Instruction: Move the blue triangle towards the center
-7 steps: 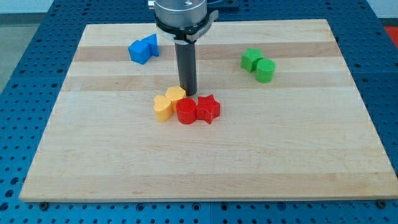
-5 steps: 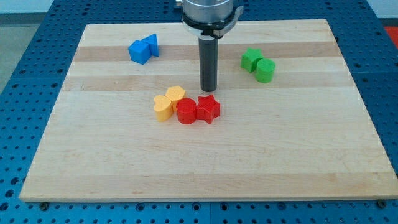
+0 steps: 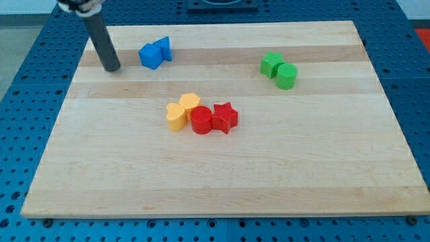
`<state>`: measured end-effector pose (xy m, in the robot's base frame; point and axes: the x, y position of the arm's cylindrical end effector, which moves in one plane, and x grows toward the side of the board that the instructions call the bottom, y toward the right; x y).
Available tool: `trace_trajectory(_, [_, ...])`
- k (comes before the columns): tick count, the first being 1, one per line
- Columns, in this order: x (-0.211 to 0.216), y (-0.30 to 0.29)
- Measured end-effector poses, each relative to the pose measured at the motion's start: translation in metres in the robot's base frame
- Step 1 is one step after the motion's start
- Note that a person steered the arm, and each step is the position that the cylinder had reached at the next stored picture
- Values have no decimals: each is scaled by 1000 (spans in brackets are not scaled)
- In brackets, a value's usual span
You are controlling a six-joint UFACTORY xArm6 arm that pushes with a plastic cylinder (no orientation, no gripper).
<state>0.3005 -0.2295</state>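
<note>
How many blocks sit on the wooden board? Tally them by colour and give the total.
Blue: 2, a blue cube and a blue triangle
Green: 2, a green star and a green cylinder
Yellow: 2, a yellow heart and a yellow hexagon
Red: 2, a red cylinder and a red star
Total: 8

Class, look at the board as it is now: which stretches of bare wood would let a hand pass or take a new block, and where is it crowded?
Free: the whole strip along the view's bottom, below the yellow blocks and red blocks; the top middle between the blue blocks and green blocks. Crowded: the centre cluster, and the top left, where my tip stands just left of the blue pair.
</note>
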Motion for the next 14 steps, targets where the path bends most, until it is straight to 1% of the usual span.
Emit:
trace_trajectory(1, [-36,3])
trace_trajectory(2, [-36,3])
trace_trajectory(3, [-30,22])
trace_trajectory(5, [-21,99])
trace_trajectory(6, [-21,109])
trace_trajectory(7, [-36,94])
trace_trajectory(8, [-49,93])
trace_trajectory(9, [-49,93])
trace_trajectory(12, [-38,156])
trace_trajectory(13, [-26,175])
trace_trajectory(14, [-9,180])
